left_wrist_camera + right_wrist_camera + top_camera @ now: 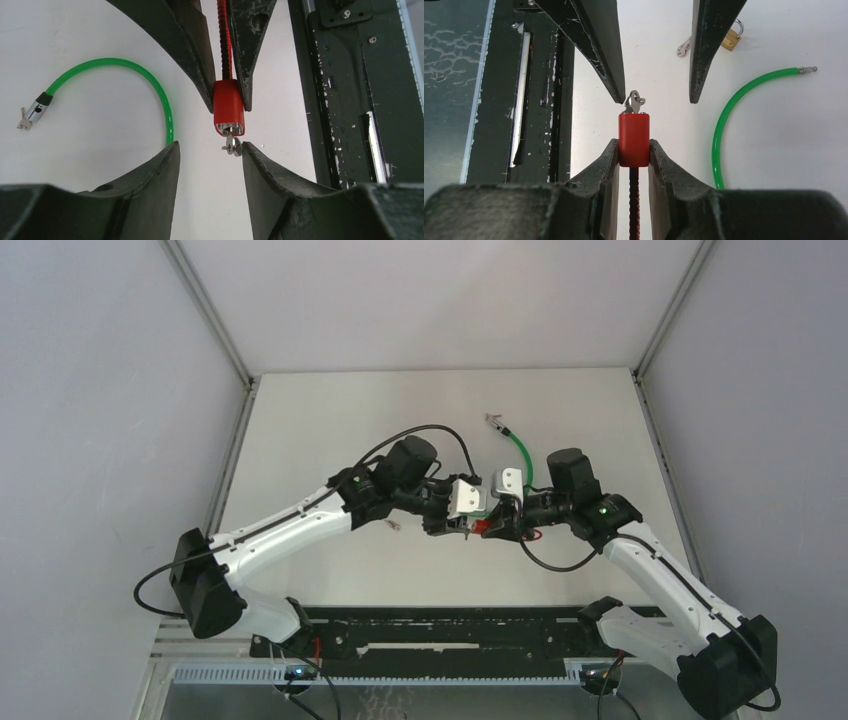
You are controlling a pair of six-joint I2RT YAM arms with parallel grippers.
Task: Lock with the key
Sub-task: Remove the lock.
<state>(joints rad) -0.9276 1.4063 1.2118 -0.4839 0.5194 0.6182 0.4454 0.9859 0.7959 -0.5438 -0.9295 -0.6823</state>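
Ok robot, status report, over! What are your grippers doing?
Right gripper shut on red lock. Left gripper open around key in lock. Green cable lies aside, nothing blocking.

Two white-and-black robot arms are in view, the left arm (pixel 290 525) and the right arm (pixel 660 575), over one white table (pixel 400 410). Each arm ends in one two-fingered hand, making two hands: the left hand (pixel 209 146) and the right hand (pixel 633 144). There are three locks: one red lock (pixel 633 137) on a red cable, one green cable lock (pixel 125 65), and one small brass padlock (pixel 730 41). One silver key (pixel 634 101) shows at the red lock. There is one small metal ring (pixel 683 48). The keys at the green cable's metal head (pixel 37 107) are too tiny to count.
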